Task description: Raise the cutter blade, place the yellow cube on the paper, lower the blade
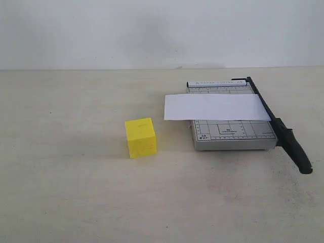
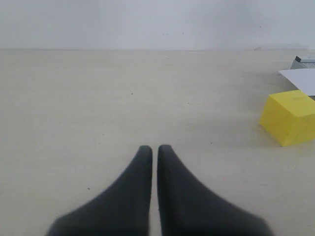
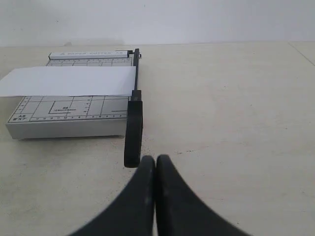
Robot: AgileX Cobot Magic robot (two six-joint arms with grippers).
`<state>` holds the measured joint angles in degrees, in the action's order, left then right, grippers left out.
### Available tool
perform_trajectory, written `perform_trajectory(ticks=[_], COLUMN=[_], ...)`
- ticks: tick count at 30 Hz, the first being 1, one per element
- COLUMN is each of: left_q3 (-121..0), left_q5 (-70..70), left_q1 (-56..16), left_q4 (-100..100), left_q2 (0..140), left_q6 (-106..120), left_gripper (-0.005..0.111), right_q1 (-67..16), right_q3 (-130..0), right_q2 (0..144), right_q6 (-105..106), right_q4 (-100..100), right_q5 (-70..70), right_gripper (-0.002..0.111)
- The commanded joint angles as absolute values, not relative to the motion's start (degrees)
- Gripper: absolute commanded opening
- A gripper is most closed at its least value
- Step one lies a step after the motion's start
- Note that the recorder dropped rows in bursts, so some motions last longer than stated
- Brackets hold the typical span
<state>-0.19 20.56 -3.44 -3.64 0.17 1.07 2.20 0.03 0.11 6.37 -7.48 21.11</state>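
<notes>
The yellow cube (image 1: 140, 137) stands on the table left of the grey cutter board (image 1: 230, 132); in the left wrist view the yellow cube (image 2: 289, 117) is far off to one side of my left gripper (image 2: 154, 147), which is shut and empty. The white paper (image 1: 216, 107) lies across the board, overhanging its left edge. The cutter blade (image 1: 283, 132) lies down along the board's right side. In the right wrist view the blade's handle (image 3: 133, 132) ends just ahead of my shut, empty right gripper (image 3: 155, 158). Neither gripper shows in the exterior view.
The pale table (image 1: 76, 192) runs back to a white wall (image 1: 101, 30). The board (image 3: 59, 118) and paper (image 3: 69, 81) sit beyond the right gripper, to one side.
</notes>
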Motion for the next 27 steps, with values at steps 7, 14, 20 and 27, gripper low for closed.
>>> perform_trajectory(ticks=[7, 14, 20, 27], left_q3=[0.0, 0.0, 0.0, 0.0], left_q5=[19.73, 19.73, 19.73, 19.73], left_q1=[-3.41, -3.41, -3.41, -3.41], left_q4=[-3.6, -3.6, -3.6, -3.6], left_q2=[0.0, 0.0, 0.0, 0.0], left_q6=[1.11, 1.11, 1.11, 1.11], left_gripper=[0.004, 0.004, 0.004, 0.004], right_q1=[2.32, 2.32, 2.32, 2.32], right_q3=[0.0, 0.0, 0.0, 0.0], right_q2=[0.0, 0.0, 0.0, 0.0], right_q6=[8.67, 19.57, 4.01, -13.74], right_q4=[-5.9, 0.0, -13.14, -16.44], right_q5=[20.38, 10.04, -3.94, -14.36], right_gripper=[0.0, 0.0, 0.0, 0.0])
